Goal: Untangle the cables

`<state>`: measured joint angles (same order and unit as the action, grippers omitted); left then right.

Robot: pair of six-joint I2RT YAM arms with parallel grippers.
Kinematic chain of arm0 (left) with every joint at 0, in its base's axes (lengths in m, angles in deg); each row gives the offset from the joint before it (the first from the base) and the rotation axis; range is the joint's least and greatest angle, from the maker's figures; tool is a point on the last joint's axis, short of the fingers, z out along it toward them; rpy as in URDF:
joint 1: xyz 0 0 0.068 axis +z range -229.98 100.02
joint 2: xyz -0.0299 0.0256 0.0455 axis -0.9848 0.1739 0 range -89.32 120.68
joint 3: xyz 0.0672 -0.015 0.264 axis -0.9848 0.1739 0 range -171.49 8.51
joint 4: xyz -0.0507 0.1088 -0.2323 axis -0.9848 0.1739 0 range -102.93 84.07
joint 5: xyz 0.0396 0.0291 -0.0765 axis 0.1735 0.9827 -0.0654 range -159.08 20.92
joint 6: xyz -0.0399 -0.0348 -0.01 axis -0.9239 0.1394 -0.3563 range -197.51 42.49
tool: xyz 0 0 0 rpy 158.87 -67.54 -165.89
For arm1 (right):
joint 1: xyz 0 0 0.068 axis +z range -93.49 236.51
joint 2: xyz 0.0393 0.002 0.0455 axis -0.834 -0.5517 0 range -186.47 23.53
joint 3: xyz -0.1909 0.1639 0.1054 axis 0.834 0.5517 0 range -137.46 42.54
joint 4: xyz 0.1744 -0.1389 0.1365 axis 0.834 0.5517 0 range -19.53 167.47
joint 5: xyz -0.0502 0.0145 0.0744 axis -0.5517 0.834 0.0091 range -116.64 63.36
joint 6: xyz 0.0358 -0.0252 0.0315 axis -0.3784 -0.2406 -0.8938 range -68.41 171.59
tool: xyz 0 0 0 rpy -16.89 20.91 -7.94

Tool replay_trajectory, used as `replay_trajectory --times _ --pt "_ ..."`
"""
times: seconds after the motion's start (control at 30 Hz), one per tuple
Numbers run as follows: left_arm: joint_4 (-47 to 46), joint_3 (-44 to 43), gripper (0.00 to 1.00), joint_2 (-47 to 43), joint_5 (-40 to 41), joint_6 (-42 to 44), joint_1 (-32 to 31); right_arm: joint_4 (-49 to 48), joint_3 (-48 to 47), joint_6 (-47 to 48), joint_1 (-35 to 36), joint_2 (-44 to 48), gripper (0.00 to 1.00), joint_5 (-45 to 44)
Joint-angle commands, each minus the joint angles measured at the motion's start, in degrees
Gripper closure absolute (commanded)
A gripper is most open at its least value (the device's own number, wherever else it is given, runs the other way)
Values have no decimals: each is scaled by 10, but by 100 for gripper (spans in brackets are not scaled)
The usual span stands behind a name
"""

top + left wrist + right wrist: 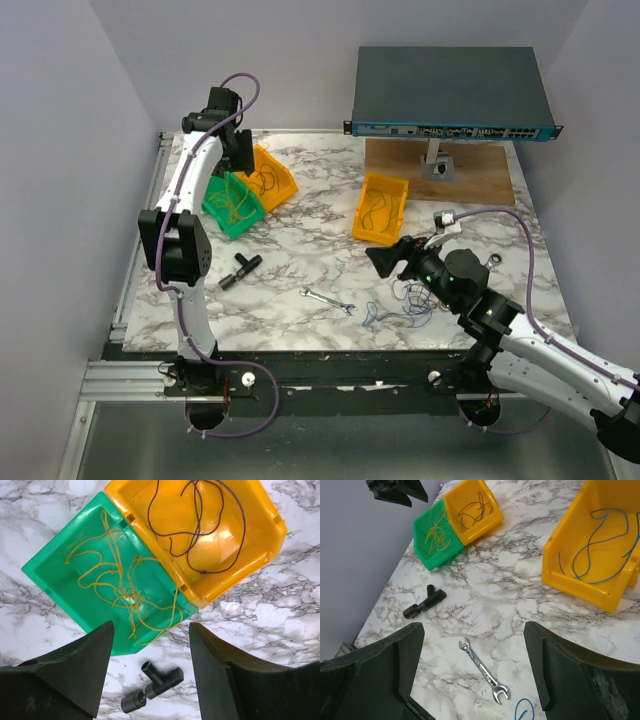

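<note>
Your left gripper (150, 630) hangs over the back-left of the desk (300, 240), jaws apart, nothing btwn them. Directly below it there's a green bin (45, 572) w/ a loopy yellow-green cable (122, 597) inside. It sits wall to wall w/ a yellow bin (260, 535) holding a dark brownish-purple cable (200, 532). Toward you from those bins, a black T-shaped fitting (240, 268) lies flat on the marble. Center-front is a small silver wrench (330, 301), flat, not touching anything else. Mid desk there's a 2nd yellow bin (362, 225) w/ a blue cable (592, 550) in it. Just right of the wrench, near the front edge, a tangle (400, 305) of thin blue strands lies on the desk, in no bin. Can't tell if other colours are mixed in, too fine. Your right gripper (474, 627) hovers over the desk near that tangle, jaws wide, holding nothing, pointed left. Back right, a network switch (450, 95) sits raised on a stand over a wooden board (480, 175).
</note>
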<state>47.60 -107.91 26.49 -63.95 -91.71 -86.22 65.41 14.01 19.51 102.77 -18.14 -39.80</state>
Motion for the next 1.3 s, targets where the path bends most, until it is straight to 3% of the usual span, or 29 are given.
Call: replay_trajectory --times 0.0,0.07,0.2,0.37,0.47,0.6,0.67,0.83,1.17,1.27 --pt "6 -48 37 47 -33 -2 -2 14 -5 1 -4 5 10 4" --pt "2 -33 40 41 -38 -3 -5 16 -7 2 -3 1 11 2" --pt "-83 111 38 -60 -34 -13 -33 46 -22 -8 -4 -21 10 -28" --pt "-251 329 12 -255 -46 -34 -101 221 -117 -66 -26 -129 4 -46" --pt "-293 410 1 -331 -19 -46 -166 298 -138 -85 -66 -144 3 -49" --pt "-353 493 1 -395 7 -59 -260 358 -120 -88 -167 -114 6 -18" --pt "-406 547 2 -422 -4 -69 -297 381 -110 -112 -178 -90 12 -61" --pt "-555 668 1 -458 -50 -52 -367 395 -93 -147 -179 -77 14 -73" --pt "-778 793 2 -455 -172 -3 -416 428 -93 -193 -179 -111 19 -112" --pt "-810 816 2 -463 -194 2 -416 453 -101 -215 -179 -130 28 -113"
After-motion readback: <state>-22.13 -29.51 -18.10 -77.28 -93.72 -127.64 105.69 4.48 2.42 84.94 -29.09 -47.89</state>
